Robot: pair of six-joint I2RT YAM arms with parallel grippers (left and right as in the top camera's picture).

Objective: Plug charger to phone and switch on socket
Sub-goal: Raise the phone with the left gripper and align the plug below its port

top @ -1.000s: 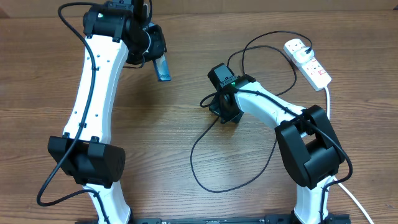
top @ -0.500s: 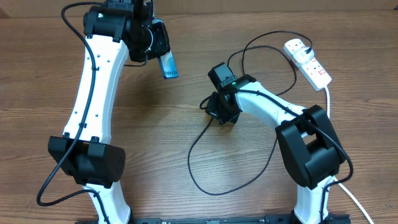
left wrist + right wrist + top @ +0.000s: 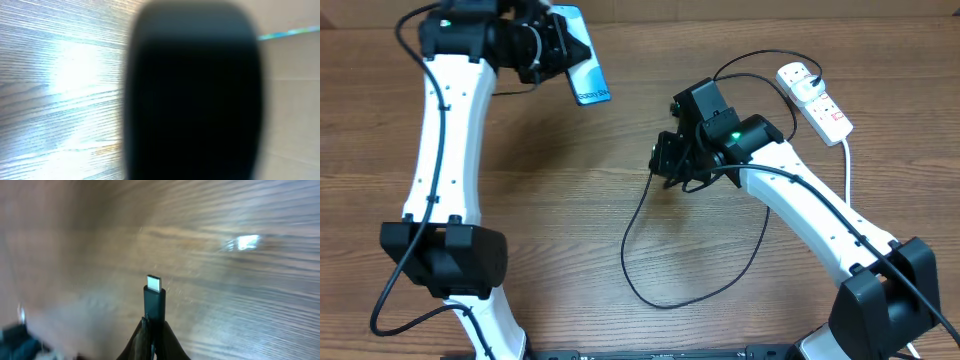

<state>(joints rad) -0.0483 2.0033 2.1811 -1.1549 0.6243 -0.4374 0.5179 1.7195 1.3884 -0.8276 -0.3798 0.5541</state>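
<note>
Left end effector (image 3: 558,45) pinches the phone (image 3: 584,70) — screen text unreadable; right end effector (image 3: 153,332) pinches the charger (image 3: 154,300).

The left claw (image 3: 552,45) holds a slim blue-screened phone (image 3: 585,68) tilted above the wooden bench (image 3: 570,210); the right claw (image 3: 666,160) grips a thin black cable (image 3: 638,287); a white power strip (image 3: 816,97) lies far right.

1. You have two robot arms, the left arm (image 3: 445,130) and the right arm (image 3: 810,205).
2. You have one phone (image 3: 582,68).
3. You have one charger (image 3: 154,305).
4. You have one socket (image 3: 817,100).
5. You have one table (image 3: 550,230).
</note>
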